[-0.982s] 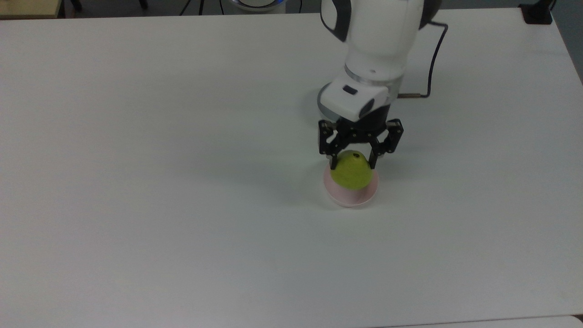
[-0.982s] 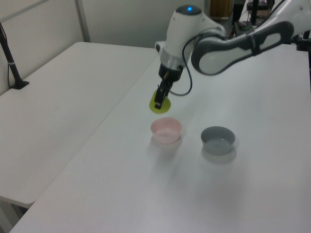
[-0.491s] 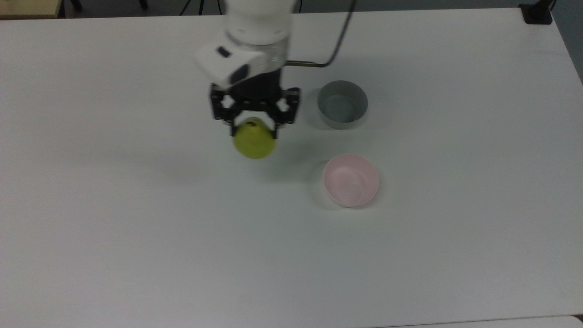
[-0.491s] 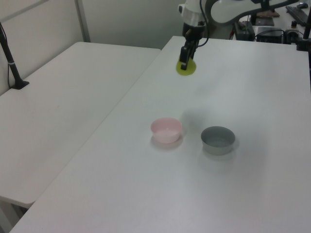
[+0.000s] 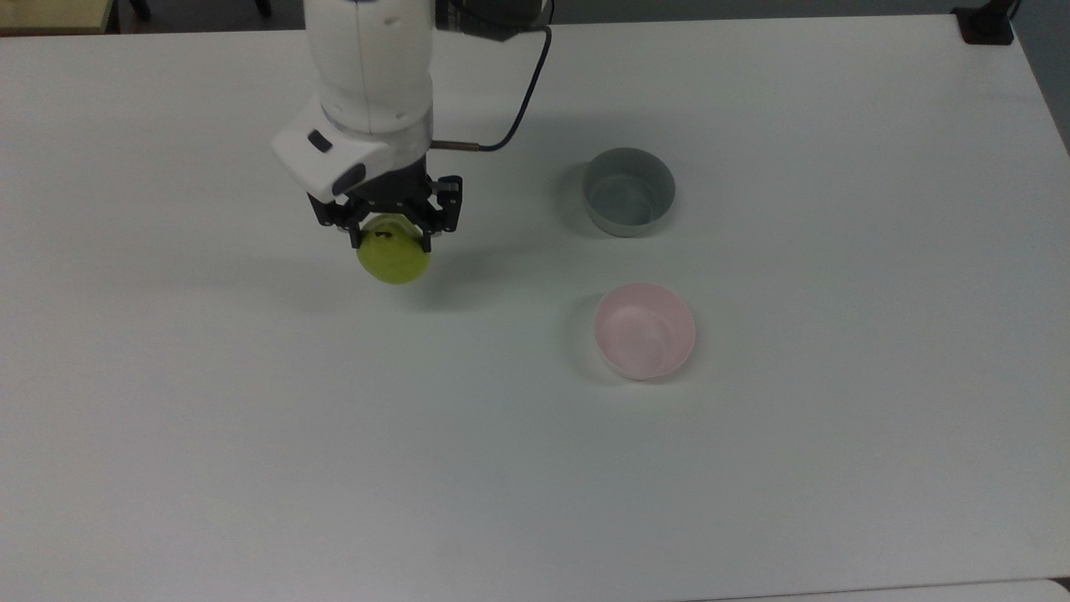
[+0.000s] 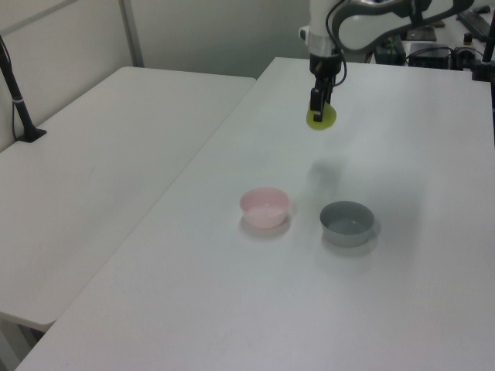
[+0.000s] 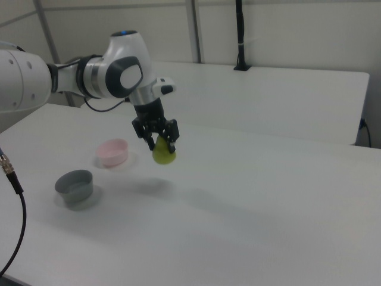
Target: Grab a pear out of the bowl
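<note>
While the hand [image 5: 389,232] grips the pear [image 5: 394,255] aloft, the bowl [image 5: 644,331] sits well apart.

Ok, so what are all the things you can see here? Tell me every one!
Round yellow-green pear: one, yellow-green, held in the air above the table, away from both bowls.
Small round pale pink bowl: one, pink, empty, standing on the table.
Small round grey bowl: one, grey, empty, on the table beside the pink bowl, not touching it.
Big white table: one, white, under everything.
Second white table: one, white, on the left view's left.
Black post: one, black, upright on the far table.
Robot arm: one, white.
Hand: one, black, shut on the pear.
</note>
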Action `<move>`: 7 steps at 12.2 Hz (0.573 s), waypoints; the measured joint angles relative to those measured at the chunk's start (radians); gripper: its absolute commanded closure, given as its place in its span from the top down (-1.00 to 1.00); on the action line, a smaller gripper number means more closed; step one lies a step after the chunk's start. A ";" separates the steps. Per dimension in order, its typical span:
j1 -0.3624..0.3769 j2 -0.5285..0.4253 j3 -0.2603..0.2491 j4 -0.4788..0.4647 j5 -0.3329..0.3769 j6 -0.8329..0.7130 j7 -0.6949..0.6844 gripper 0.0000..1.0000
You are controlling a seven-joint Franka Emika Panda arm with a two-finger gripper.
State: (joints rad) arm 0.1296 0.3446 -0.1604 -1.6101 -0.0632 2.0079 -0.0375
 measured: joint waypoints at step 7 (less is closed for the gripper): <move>0.023 0.142 0.006 -0.007 -0.064 0.028 0.000 0.90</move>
State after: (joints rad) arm 0.1529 0.4865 -0.1541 -1.6167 -0.1268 2.0357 -0.0372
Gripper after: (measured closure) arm 0.264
